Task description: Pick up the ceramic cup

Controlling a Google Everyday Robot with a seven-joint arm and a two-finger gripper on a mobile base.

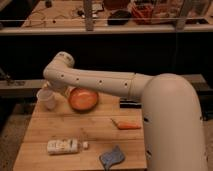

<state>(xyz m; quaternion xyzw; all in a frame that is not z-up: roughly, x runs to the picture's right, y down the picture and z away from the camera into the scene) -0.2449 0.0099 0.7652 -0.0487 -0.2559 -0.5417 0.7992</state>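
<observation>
Your big white jointed arm (100,85) sweeps across the back of the pale wooden slatted counter (95,132) and bends down at its elbow. It hides much of what you'd want to see at the tool (54,89). The tool hangs well above the counter's far left corner. I cannot tell whether it is spread, pressed together or already pinching something, so don't assume a hold before you lift.

The wide, shallow orange bowl (82,99) lies just to the right of the tool, well below it. If you swing the tool that way, you would likely pass above the bowl at this height.

The small plain white ceramic cup (47,98) stands upright just left of and below the tool, clear of it. It is also near the counter's left edge, and that's your main danger. A sideways nudge rather than a clean closure could tip the cup or push it over the edge, and ceramic would probably break. Its smooth wall may also slip out of a shallow grip as you raise it.

Toward the camera from the tool lie a white plastic bottle (62,146) on its side, a crumpled blue cloth (112,156) and a thin orange carrot-like piece (126,125). All three are well apart from the tool and should only matter if the arm sags low over them.
</observation>
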